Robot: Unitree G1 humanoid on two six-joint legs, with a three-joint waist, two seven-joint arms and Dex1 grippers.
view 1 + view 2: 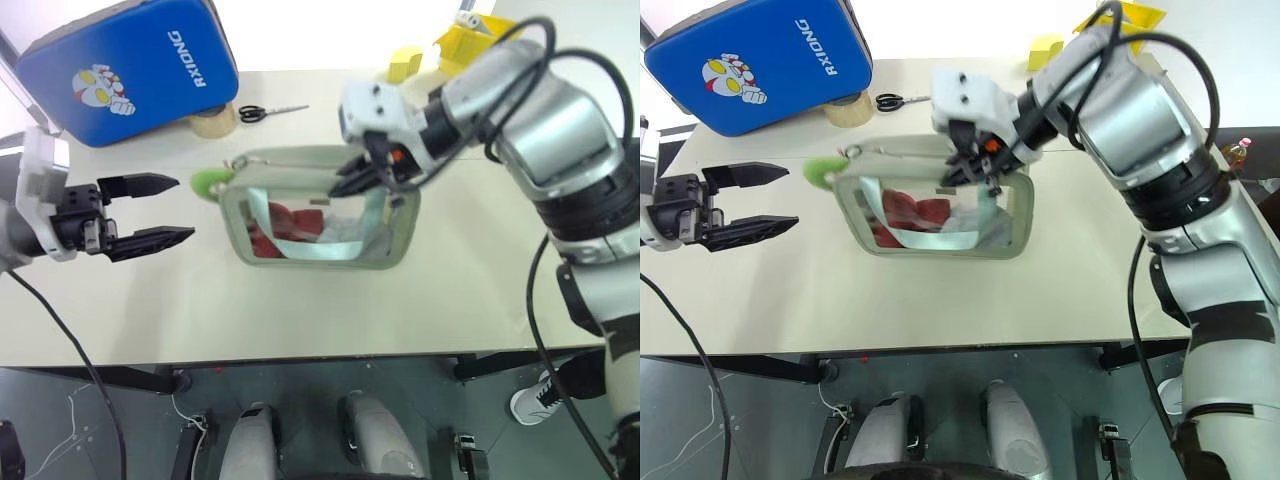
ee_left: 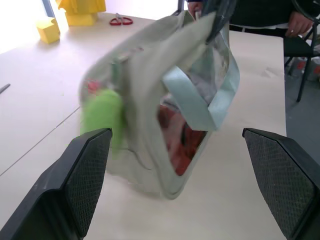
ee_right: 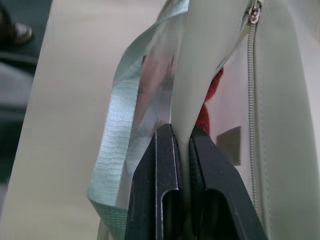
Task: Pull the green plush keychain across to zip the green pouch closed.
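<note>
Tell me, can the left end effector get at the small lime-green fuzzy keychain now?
Probably yes: the open left end effector faces the small lime-green fuzzy keychain, with nothing between them.

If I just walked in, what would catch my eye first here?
Probably the right gripper, shut on the top edge of the green pouch in the middle of the table. Next, the bright green plush keychain at the pouch's left end, with the open left gripper just beside it. Behind sits a big blue case.
</note>
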